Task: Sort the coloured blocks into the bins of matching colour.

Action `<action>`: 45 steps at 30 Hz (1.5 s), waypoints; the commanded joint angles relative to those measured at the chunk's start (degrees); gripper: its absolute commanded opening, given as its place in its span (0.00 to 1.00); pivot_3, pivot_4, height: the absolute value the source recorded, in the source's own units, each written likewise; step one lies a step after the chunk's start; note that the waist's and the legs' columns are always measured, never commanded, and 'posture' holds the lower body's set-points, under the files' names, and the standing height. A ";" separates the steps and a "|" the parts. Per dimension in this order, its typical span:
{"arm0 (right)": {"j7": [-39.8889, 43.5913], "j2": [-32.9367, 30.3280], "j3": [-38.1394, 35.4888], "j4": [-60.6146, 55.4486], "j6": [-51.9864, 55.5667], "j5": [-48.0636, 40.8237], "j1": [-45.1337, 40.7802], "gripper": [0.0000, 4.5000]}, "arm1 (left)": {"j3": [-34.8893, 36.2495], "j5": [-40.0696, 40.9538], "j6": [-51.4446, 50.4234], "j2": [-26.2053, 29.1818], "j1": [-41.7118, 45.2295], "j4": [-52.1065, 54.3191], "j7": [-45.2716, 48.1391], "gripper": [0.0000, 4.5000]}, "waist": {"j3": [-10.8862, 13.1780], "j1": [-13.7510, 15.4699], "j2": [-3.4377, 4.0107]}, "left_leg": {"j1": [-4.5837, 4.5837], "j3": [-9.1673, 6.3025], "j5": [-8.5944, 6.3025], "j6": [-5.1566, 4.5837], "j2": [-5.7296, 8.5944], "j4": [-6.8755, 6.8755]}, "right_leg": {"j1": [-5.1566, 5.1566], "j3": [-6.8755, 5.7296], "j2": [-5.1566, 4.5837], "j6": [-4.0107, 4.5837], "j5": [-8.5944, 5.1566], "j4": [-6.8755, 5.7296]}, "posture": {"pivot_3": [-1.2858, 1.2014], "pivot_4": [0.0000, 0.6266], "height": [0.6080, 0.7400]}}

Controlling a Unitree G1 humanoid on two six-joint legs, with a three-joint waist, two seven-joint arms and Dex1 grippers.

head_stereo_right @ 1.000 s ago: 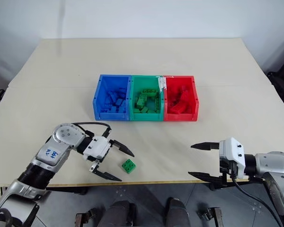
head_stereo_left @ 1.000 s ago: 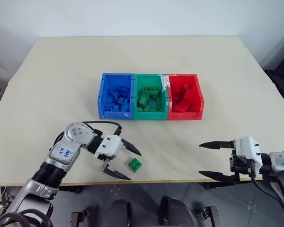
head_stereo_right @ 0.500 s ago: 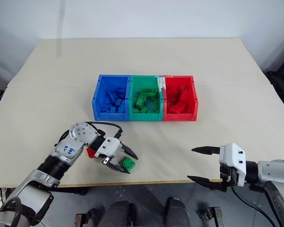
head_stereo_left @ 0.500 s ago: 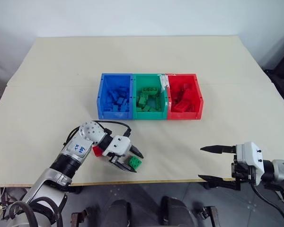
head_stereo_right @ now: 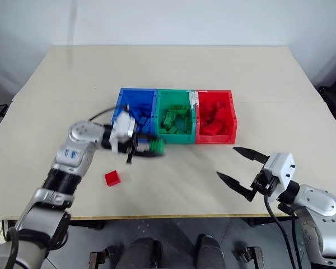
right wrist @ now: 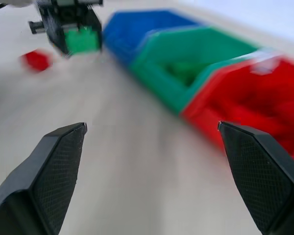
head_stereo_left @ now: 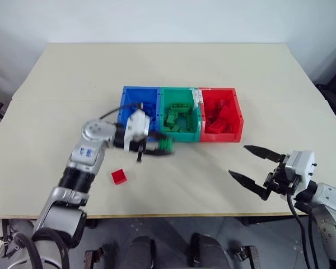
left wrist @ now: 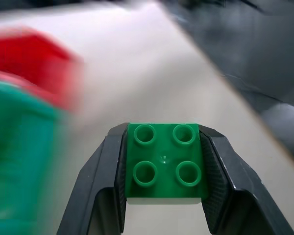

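Green block (left wrist: 165,166): a small studded brick, pinched between the two black fingers of the left gripper (head_stereo_left: 157,149), lifted off the table and hanging just in front of the bins.
Bins: blue bin (head_stereo_left: 135,95), green bin (head_stereo_left: 179,93) and red bin (head_stereo_left: 221,93) joined in a row at mid-table, each with bricks of its own colour inside.
Red block (head_stereo_left: 119,176): lying loose on the table (head_stereo_left: 173,61), a bit back from the front edge, just to the right of the left forearm.
Right gripper (head_stereo_left: 255,171): fingers spread wide, holding nothing, hanging low at the right.
Step in hand: carrying the green block toward its bin.
Next move: it likely needs to bring the block over the green bin, then release; the red block looks next.
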State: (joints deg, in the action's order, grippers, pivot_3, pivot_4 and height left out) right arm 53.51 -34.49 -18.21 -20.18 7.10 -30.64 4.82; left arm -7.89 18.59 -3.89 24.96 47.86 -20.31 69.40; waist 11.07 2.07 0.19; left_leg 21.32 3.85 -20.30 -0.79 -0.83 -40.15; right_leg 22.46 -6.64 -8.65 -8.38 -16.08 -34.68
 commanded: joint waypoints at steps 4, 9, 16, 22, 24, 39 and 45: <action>-5.03 2.34 -1.13 -0.74 -2.65 1.08 -1.02 1.00 | 1.66 -7.48 1.93 -6.78 12.38 -15.10 -15.95 0.34 | 0.00 -0.07 -0.01 | -0.01 0.06 0.00 0.00 0.01 0.04 | 0.01 0.00 0.01 -0.01 0.00 0.02 | 0.52 0.24 1.00; -5.61 1.80 0.09 -1.55 -2.60 1.70 -1.87 1.00 | 1.67 -8.42 1.37 -8.68 16.17 -23.07 -15.07 0.50 | 0.00 -0.82 -0.01 | 0.01 0.11 0.01 -0.01 0.01 0.14 | 0.08 0.00 0.03 -0.01 0.00 0.07 | 0.52 0.24 1.00; -5.20 0.99 3.80 -2.79 -1.19 1.65 -6.79 1.00 | 4.60 -5.97 2.39 -4.14 10.57 -15.97 -10.58 0.97 | 0.00 -0.93 0.00 | 0.01 0.15 0.01 0.00 -0.03 0.15 | 0.13 0.06 0.05 -0.01 0.00 0.06 | 0.52 0.24 1.00; 0.59 -0.40 9.05 1.28 -0.28 1.14 -13.41 1.00 | 11.45 -1.89 1.91 7.07 -3.89 -2.02 -6.06 0.97 | 0.00 -1.71 -0.01 | 0.00 0.11 0.02 0.01 -0.06 0.15 | 0.14 0.07 0.06 0.01 -0.01 0.04 | 0.52 0.24 1.00; 3.56 -1.12 10.77 2.78 -0.27 1.00 -15.45 1.00 | 15.90 2.22 1.56 10.36 -10.60 3.59 -4.00 0.97 | 0.00 -2.12 0.00 | -0.01 0.11 0.01 0.00 -0.06 0.15 | 0.14 0.08 0.05 0.01 -0.01 0.04 | 0.52 0.24 1.00; 22.46 -2.73 22.08 15.26 -5.82 4.33 -24.73 1.00 | 39.03 9.67 -3.22 16.62 -62.89 32.87 -9.52 0.99 | 0.00 -0.79 -0.08 | -0.12 -0.28 -0.22 -0.08 -0.33 0.07 | 0.08 0.18 -0.10 0.03 -0.01 0.03 | 0.52 0.24 1.00; 23.97 -3.54 21.33 16.25 -6.58 4.44 -23.46 1.00 | 30.61 5.88 -7.50 15.30 -60.16 38.13 -16.32 0.99 | 0.00 -0.95 -0.06 | -0.16 -0.22 -0.25 -0.05 -0.12 0.09 | 0.10 0.25 -0.05 0.05 0.00 0.02 | 0.52 0.24 1.00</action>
State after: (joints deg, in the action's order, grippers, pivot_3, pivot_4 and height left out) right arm 76.80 -37.35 4.23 -3.42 1.35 -25.73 -19.23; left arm 24.10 25.37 -10.64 40.57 -13.08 16.19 54.79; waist 11.07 1.12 0.12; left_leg 21.15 3.64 -20.55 -0.82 -0.96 -40.05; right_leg 22.58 -6.38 -8.67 -8.33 -16.08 -34.66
